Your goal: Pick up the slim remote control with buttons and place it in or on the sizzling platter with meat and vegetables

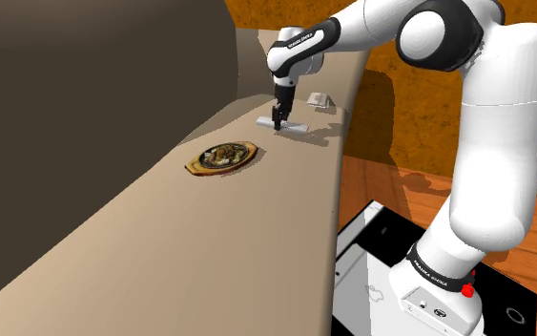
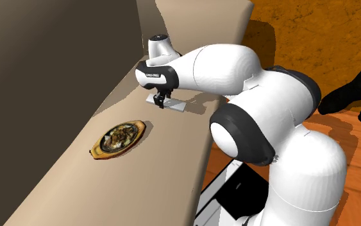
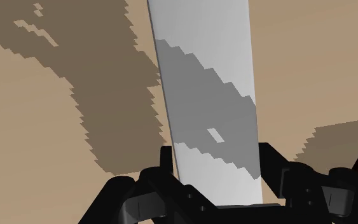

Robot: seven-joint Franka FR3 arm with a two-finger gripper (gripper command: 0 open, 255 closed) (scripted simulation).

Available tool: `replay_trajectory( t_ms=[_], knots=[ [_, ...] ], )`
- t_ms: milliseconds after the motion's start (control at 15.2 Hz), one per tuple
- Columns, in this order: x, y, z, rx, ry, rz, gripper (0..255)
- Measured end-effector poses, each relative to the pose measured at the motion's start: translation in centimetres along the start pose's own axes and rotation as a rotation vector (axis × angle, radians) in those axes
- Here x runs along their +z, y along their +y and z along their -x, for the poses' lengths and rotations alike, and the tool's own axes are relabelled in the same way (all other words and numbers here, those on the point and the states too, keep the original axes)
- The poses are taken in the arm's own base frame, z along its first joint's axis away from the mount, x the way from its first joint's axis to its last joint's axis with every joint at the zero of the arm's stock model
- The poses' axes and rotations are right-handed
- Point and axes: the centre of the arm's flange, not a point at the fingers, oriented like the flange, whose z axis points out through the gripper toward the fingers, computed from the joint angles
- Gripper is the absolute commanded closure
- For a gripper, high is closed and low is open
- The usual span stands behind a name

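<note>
Straddling the grey remote (image 3: 203,83), the gripper (image 3: 215,154) clasps its long edges.

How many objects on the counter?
3: remote clasped in the pincer; platter to the shoulder view's left of it; small white item beyond the remote. The arm may hide more.

The remote control (image 3: 203,76) is plain pale grey, with no pattern. The platter (image 2: 95,153) has an orange-brown rim around a dark centre flecked green and tan. The counter (image 1: 161,258) is flat beige. The arm (image 1: 495,124) is white with dark joints, the gripper (image 1: 278,120) all black, with 1 red knob (image 1: 467,289) at its base.
</note>
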Motion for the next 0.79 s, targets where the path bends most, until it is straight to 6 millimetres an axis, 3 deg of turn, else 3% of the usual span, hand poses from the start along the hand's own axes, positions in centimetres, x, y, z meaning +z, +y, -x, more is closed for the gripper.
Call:
replay_trajectory(
  t_ms=[792],
  knots=[
    [-6.3, 0.0, 0.0, 0.000, 0.000, 0.000, 255]
  ],
)
